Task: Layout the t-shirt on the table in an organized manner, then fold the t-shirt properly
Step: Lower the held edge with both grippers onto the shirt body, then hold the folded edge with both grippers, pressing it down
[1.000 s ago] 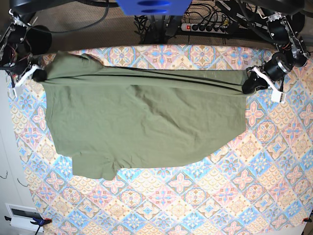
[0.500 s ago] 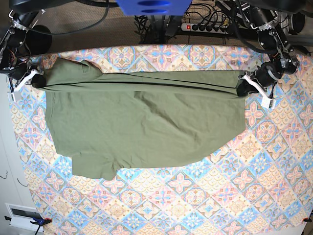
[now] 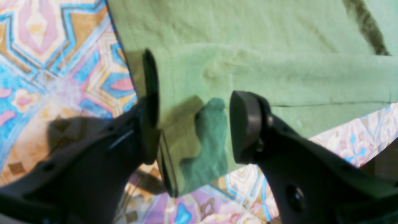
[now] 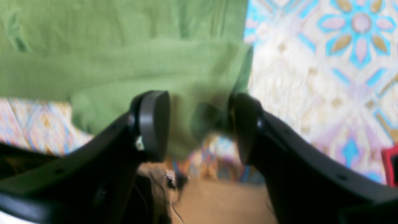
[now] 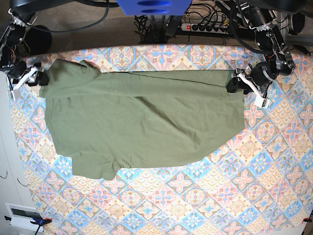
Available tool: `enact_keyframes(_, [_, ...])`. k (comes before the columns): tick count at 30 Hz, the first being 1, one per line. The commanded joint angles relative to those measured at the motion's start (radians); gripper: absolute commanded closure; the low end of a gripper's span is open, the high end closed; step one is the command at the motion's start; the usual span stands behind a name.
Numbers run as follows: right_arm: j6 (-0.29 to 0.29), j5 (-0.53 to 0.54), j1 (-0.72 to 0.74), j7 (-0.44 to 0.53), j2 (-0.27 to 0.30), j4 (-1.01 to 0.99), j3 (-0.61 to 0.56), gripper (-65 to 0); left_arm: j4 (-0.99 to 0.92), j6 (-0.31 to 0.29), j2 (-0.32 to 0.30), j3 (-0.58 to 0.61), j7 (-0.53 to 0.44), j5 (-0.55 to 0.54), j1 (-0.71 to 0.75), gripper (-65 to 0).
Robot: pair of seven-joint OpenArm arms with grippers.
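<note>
A: Where is the green t-shirt [image 5: 142,125]?

B: It lies spread flat on the tabletop [image 5: 205,196], toward the far side. The tabletop has a cloth with blue, pink and cream tiles. The shirt's top edge runs straight across, close to the far edge. Its bottom edge slants, and one corner hangs lower on the left side of the base view.

A: And the left end effector [image 3: 192,124]?

B: It is at the shirt's far corner, on the right side of the base view. Its two black pads stand wide apart. A folded corner of the shirt sits in the gap between them, leaning on one pad. The other pad does not touch the cloth. So it is open, not pinching.

A: What about the right end effector [image 4: 199,124]?

B: It is at the other far corner, on the left of the base view. Its pads are spread apart too. The shirt's edge lies between them, but the picture is blurry there. It looks open, with nothing squeezed.

A: Anything behind the tabletop?

B: A power strip [image 5: 205,27] with black cables.
</note>
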Motion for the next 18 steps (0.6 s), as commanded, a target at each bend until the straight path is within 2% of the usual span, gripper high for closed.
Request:
enact_keyframes(1, [0.003, 0.019, -0.013, 0.012, 0.025, 0.039, 0.008, -33.2, 0.024, -0.005, -0.014, -0.004, -0.012, -0.017, 0.004, -33.1])
enact_keyframes(6, [0.003, 0.019, -0.114, 0.017, 0.022, 0.090, 0.007, -33.1, 0.025, -0.005, -0.028, -0.004, -0.011, -0.020, 0.013, -30.3])
enact_keyframes(14, [0.003, 0.014, -0.123, 0.046, -0.055, 0.084, -0.077, -32.9, 0.024, -0.005, -0.069, -0.004, -0.012, -0.116, 0.040, -29.9])
enact_keyframes(18, [0.003, 0.014, -0.122, 0.097, -0.059, 0.065, -0.146, -32.9, 0.024, -0.005, -0.071, -0.004, -0.011, -0.116, 0.040, -29.9])
